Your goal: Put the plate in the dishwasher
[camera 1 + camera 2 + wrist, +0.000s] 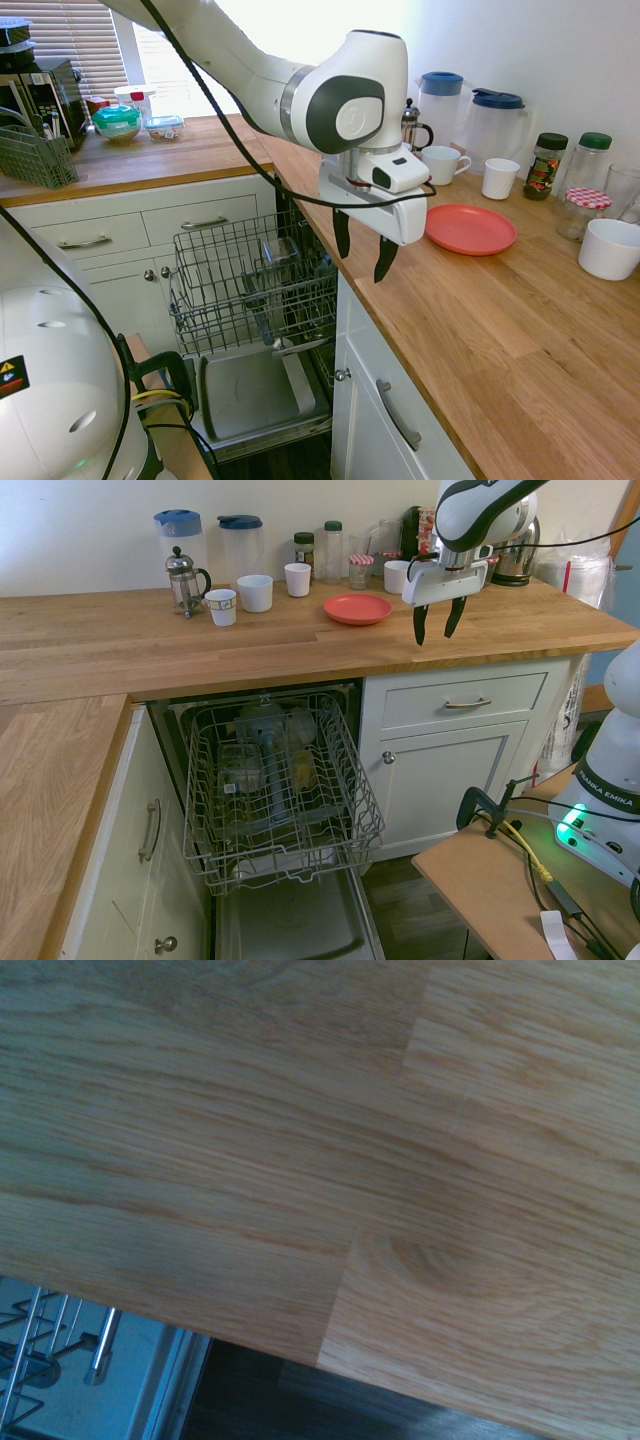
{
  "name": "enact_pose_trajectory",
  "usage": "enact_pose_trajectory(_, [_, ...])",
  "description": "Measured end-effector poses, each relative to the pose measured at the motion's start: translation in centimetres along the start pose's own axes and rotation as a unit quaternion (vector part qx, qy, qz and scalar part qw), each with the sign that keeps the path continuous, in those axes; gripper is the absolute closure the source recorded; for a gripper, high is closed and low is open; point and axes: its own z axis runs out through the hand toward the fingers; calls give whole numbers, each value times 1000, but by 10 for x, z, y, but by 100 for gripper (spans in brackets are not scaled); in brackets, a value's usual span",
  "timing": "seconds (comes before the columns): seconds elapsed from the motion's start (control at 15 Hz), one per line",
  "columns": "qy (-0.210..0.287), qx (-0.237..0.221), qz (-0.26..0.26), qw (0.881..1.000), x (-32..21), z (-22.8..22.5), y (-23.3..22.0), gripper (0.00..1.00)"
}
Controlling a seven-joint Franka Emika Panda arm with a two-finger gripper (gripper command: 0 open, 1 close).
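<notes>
Hand (364,262): fingers apart, nothing btwn them; hung above the table (540,330) near its front edge.
Plate (471,230): lay flat on the table, coral-red, near the hand but apart from it, farther back from the edge.
Dishwasher (270,790): open below the hand's level, off to one side of it; wire rack (282,810) pulled out, inner door panel (290,920) lowered.
1st ext. view only: microwave (58,100), grey basket (38,155) and teal-lidded bowl (118,122) on the far counter stretch, well apart from the hand.
2nd ext. view only: metal kettle (515,558), behind the hand, and rack contents from above, incl. a clear container (240,767).
Wrist view: bare wood grain, table edge, bit of rack & door panel; no plate, though both ext. views had it.
Cut off: white cup (610,249) at right border of 1st ext. view; door panel's lower end at bottom of 2nd.
Hard to read: rack items overlapped w/ wires, couldn't name most; in the wrist view the rack corner was dim, floor beside it v. dark.
</notes>
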Motion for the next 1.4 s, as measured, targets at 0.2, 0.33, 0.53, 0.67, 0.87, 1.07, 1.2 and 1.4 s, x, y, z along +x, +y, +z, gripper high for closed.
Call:
enact_pose_trajectory(0.2, [5, 6, 4, 1000, 1, -2, -2, 0])
enact_pose_trajectory(0.33, [9, 22, 15, 1000, 10, -13, -4, 0])
enact_pose_trajectory(0.53, [14, 53, 43, 998, 47, -36, 3, 0])
enact_pose_trajectory(0.67, [5, 74, 60, 995, 80, -43, 2, 0])
enact_pose_trajectory(0.87, [-22, 107, 74, 991, 130, -39, -18, 0])
enact_pose_trajectory(1.07, [-54, 131, 88, 986, 174, -28, -44, 0])
enact_pose_trajectory(1.2, [-70, 135, 101, 983, 199, -17, -57, 0])
enact_pose_trajectory(1.4, [-76, 137, 119, 980, 229, 1, -69, 0])
